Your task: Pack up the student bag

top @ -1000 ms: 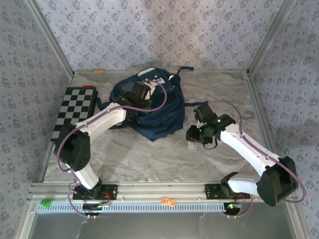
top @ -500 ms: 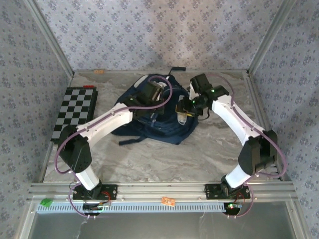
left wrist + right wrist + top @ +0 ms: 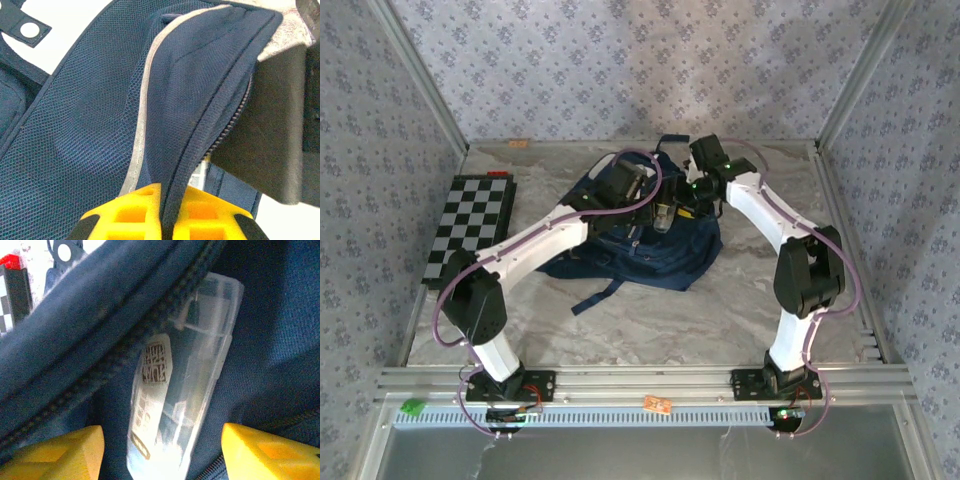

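Right gripper (image 3: 160, 452) fingers (image 3: 55, 450) stand spread, touching nothing; a clear case (image 3: 182, 365) lies between them, its long axis running straight out from the fingertips into the bag (image 3: 270, 315), just beside the zip (image 3: 112, 357). Left gripper (image 3: 165, 212) is pinched tight on the bag's zip edge, holding the mouth up close by the right fingers. Judged: the right should back out along the case's axis, not sideways

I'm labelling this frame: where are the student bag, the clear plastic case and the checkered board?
student bag (image 3: 655, 262), top view, its navy front fabric
clear plastic case (image 3: 182, 375), right wrist view, middle of its body
checkered board (image 3: 472, 222), top view, centre of its squares
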